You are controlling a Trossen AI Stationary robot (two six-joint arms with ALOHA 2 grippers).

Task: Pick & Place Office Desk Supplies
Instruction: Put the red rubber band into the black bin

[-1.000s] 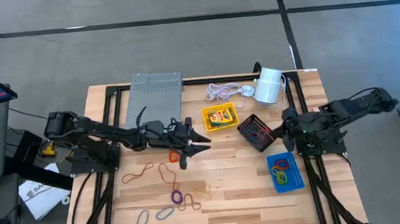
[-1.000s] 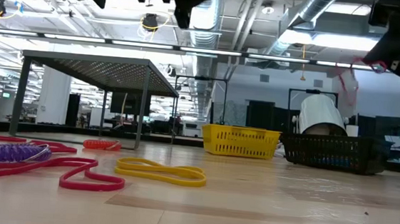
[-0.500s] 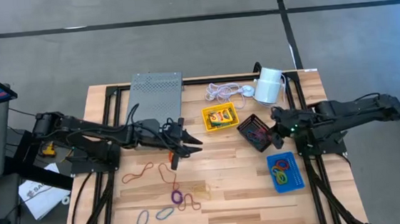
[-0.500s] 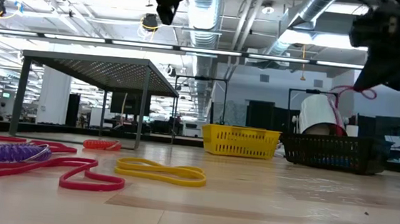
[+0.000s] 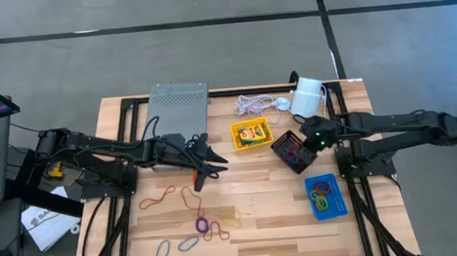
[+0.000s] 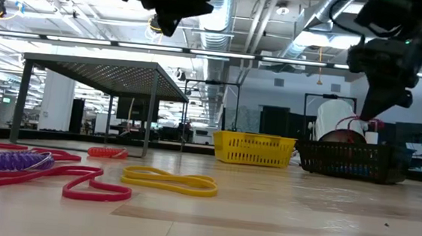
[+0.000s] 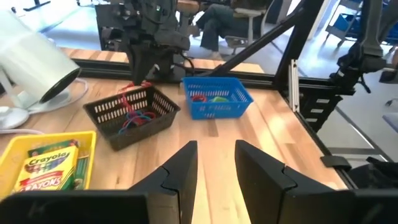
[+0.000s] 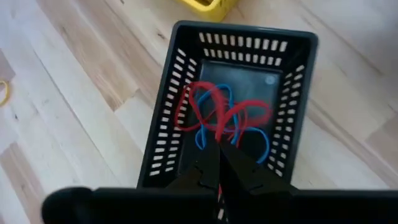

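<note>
Right hand (image 8: 217,163) is pinched on a red band (image 8: 211,112) over the black tray (image 5: 293,152) near the bench's right edge. Released carelessly, the band could snag a finger and spill out. Since a second ago this hand has swung in over the tray; my left hand (image 5: 202,173) hovers part-open mid-bench.
</note>
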